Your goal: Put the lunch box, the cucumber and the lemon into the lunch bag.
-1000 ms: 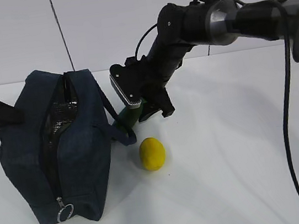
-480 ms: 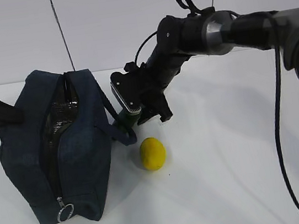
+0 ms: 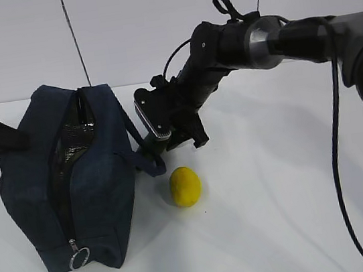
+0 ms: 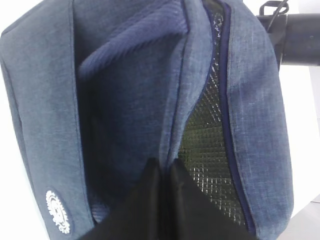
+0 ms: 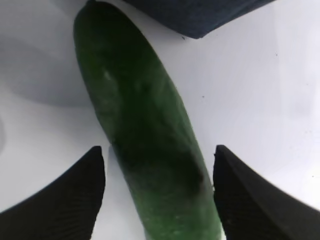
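Dark green cucumber (image 5: 145,145) is what the right hand (image 5: 157,192) is lined up on now, lying on the white table (image 3: 292,201) straight between its two black fingers (image 5: 62,195), which stand apart on either side with a visible gap, so nothing is gripped yet. Compared with a second ago the right arm has dropped lower and eased in toward the bag side, and the cucumber that was peeking out below the hand in the side view is now mostly hidden under it. To me that reads as the reach being basically finished, with closing the fingers as the next thing. The navy lunch bag (image 3: 72,178) sits just beyond the fingertips, its strap (image 3: 145,156) close to the cucumber's far end, so snagging the strap on the lift looks like a risk. The lemon (image 3: 185,186) is on the table just beside the hand, untouched and in the same spot as before. The left hand (image 4: 161,200) looks pinched together on the bag's fabric edge by the zipper, holding the silvery-lined opening apart. Can't see the lunch box anywhere, so whether it's already in the bag I can't tell.
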Available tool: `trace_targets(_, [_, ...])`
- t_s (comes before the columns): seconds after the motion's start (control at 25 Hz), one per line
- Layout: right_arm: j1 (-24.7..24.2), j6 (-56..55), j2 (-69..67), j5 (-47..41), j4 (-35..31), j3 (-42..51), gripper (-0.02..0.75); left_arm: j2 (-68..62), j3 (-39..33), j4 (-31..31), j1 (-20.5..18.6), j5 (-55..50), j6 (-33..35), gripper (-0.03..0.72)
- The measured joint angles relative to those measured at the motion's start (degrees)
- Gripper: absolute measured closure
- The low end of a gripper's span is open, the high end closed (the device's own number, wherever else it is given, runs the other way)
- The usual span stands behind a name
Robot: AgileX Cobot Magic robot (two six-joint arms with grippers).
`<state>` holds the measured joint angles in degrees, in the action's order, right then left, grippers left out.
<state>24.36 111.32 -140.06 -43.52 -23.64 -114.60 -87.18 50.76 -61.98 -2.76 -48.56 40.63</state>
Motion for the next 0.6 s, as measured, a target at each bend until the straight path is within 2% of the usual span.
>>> trace_targets(0.6, [0.0, 0.4, -1.7, 3.5, -0.2, 0.0, 0.225, 0.0, 0.0, 0.0, 0.0, 0.2, 0.0, 0.692])
